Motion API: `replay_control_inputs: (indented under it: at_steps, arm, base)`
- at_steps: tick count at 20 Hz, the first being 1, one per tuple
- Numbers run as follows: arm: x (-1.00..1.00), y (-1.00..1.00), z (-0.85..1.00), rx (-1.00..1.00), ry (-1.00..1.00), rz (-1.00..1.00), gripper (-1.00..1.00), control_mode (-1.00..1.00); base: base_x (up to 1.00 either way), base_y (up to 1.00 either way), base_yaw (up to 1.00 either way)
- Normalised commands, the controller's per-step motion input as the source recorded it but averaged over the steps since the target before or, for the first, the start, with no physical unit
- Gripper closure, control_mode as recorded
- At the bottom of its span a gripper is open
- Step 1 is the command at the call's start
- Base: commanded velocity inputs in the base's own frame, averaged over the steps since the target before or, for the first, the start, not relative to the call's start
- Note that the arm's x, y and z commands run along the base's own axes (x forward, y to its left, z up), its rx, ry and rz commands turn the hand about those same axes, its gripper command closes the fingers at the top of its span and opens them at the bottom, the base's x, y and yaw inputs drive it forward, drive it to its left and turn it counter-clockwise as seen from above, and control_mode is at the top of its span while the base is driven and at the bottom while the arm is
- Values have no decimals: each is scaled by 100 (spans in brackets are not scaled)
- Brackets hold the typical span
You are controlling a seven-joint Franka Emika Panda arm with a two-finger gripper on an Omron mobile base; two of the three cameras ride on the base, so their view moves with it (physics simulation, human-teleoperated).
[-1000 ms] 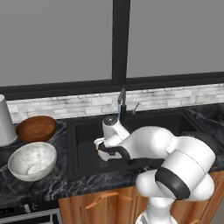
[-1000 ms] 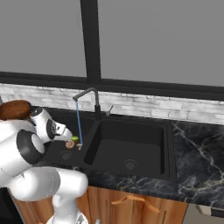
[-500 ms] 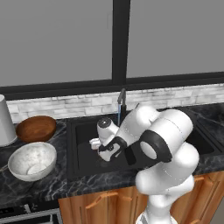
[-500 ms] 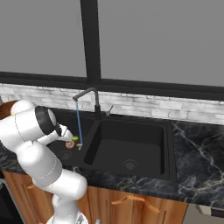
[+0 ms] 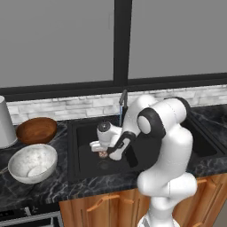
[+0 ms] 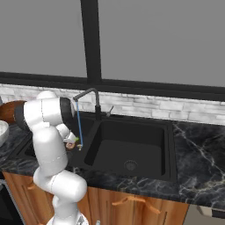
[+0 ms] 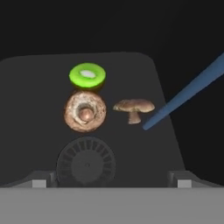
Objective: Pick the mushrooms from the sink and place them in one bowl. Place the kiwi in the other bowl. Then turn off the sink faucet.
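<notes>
Two mushrooms lie on the floor of the black sink's [image 7: 35, 78] left basin: one cap-down [image 7: 85, 111] and one on its side [image 7: 133, 107]. The kiwi [image 7: 87, 75] sits just beyond the cap-down one, touching it. My gripper [image 7: 110, 179] hangs open above the round drain [image 7: 86, 162], a short way short of the mushrooms, with nothing between its fingers. From the left base view my gripper [image 5: 100, 150] is low in the left basin over a mushroom [image 5: 103, 154]. The sink faucet [image 6: 90, 99] runs a blue stream [image 6: 79, 127]. White bowl [image 5: 32, 162] and brown wooden bowl [image 5: 37, 129] stand on the left counter.
A white cylinder [image 5: 4, 128] stands at the far left of the counter. The water stream [image 7: 188, 92] falls just right of the side-lying mushroom. The right basin [image 6: 132, 145] holds nothing but its drain. A brick backsplash and window rise behind the sink.
The arm has folded upward at the elbow, and my gripper has shifted a little to the left and lower in the left basin. It stays open.
</notes>
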Motion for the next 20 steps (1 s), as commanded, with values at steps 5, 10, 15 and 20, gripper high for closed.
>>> replay_control_inputs:
  at_steps: [5,10,15,20]
  arm:
    - [28,9,-34,0,0,-5,-100,-100]
    - [28,3,-21,0,0,-5,-100,-100]
    - [31,0,-10,0,0,-4,-100,-100]
    - [31,0,-3,1,0,-1,-100,-100]
  base:
    - [0,0,0]
    - [0,0,0]
    - [0,0,0]
    - [0,0,0]
